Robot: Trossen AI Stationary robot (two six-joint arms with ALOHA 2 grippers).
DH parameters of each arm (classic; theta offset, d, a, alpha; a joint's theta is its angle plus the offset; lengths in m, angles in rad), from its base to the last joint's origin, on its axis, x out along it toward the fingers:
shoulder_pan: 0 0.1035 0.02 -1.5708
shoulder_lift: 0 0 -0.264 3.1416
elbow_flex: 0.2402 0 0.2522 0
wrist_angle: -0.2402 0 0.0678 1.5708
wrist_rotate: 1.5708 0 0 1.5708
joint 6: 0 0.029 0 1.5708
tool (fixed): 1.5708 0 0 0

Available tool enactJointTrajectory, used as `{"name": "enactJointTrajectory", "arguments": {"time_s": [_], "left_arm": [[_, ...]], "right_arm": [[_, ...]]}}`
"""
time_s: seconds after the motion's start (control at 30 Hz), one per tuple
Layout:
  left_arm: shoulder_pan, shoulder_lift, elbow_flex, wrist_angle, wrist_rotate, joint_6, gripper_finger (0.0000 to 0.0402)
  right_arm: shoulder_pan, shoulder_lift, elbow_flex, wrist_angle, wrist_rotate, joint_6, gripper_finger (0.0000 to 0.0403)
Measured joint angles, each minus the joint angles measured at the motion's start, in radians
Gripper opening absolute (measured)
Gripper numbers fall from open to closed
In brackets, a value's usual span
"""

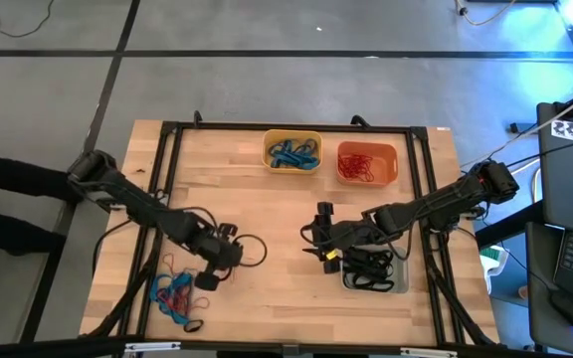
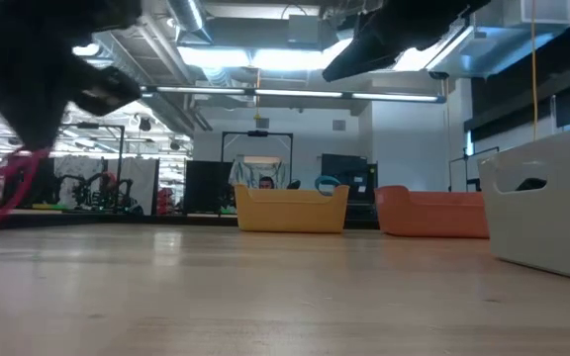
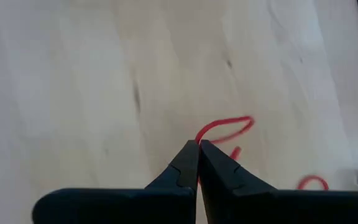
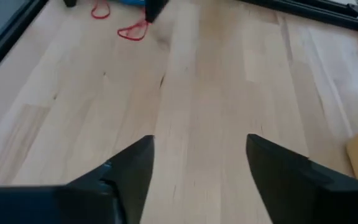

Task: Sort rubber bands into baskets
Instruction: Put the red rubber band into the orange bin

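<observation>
Rubber bands (image 1: 174, 296) lie heaped at the lower left of the bench (image 1: 267, 288); I've sorted blue into the yellow basket (image 1: 292, 149), red into the orange basket (image 1: 367, 163), black into the grey basket (image 1: 374, 273). My left pincer (image 3: 198, 148) is clamped on a red band (image 3: 224, 127) beside the heap. My right pincer (image 4: 199, 163), fingers apart and empty, hangs mid-frame beside the grey basket.

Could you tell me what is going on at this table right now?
The robot is sorting rubber bands by colour. The left gripper is shut on a red rubber band beside the loose pile. The right gripper hangs open and empty next to the grey basket holding black bands. Blue bands fill the yellow basket, red ones the orange basket.
</observation>
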Motion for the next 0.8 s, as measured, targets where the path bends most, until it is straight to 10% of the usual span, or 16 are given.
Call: {"name": "enactJointTrajectory", "arguments": {"time_s": [0.47,0.8], "left_arm": [[0.145,-0.019,0.000,0.223,-0.330,0.150,0.0007],[0.231,-0.017,0.001,0.406,-0.365,0.239,0.0009]], "right_arm": [[-0.079,0.012,-0.016,0.037,0.024,0.022,0.0268],[-0.134,0.114,-0.052,0.261,-0.009,0.044,0.0253]]}}
